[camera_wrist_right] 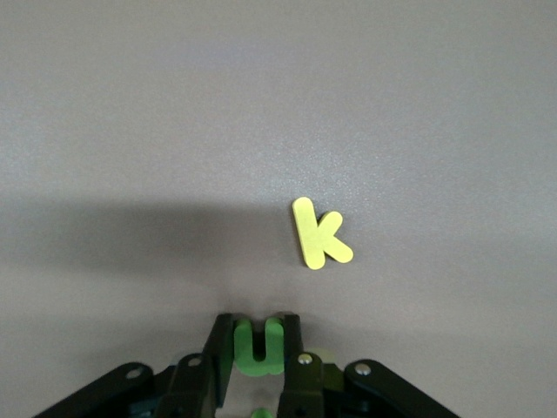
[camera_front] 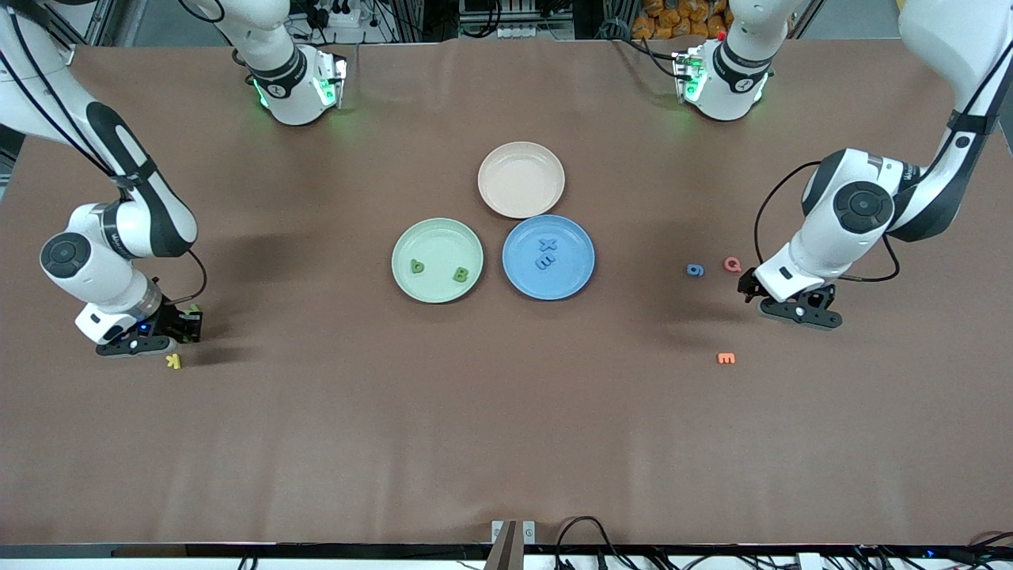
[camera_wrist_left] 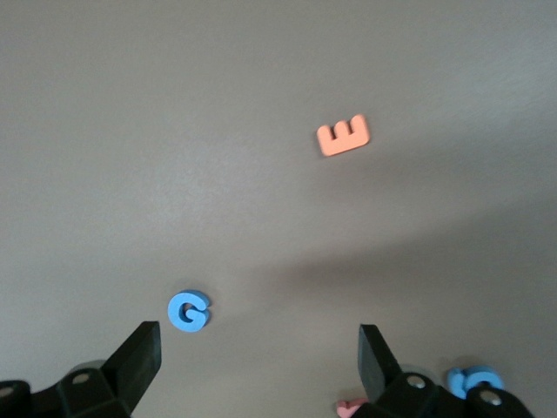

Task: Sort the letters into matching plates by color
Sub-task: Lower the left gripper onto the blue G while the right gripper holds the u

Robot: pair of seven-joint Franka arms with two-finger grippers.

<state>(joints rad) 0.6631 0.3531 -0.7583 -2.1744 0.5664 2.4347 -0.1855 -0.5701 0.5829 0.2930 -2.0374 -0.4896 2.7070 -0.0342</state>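
Brown cloth covers the table (camera_front: 506, 435). Front view: green plate (camera_front: 404, 241) holds two green letters (camera_front: 460, 275), blue plate (camera_front: 582, 241) two blue ones (camera_front: 546, 253); beige plate (camera_front: 495, 170) is farther back. Right gripper (camera_front: 186, 323) is low at its end; its load is hard to read here. Blue G (camera_front: 696, 270) and red Q (camera_front: 733, 264) lie by the left gripper (camera_front: 748, 291).

Left wrist: fingers (camera_wrist_left: 139, 357) spread wide, empty; G (camera_wrist_left: 189, 311) between them, orange E (camera_wrist_left: 344, 135) apart; edge pieces cut off.

Right wrist: fingers (camera_wrist_right: 218, 353) clamped on green U (camera_wrist_right: 258, 347); yellow K (camera_wrist_right: 318, 233) nearby.
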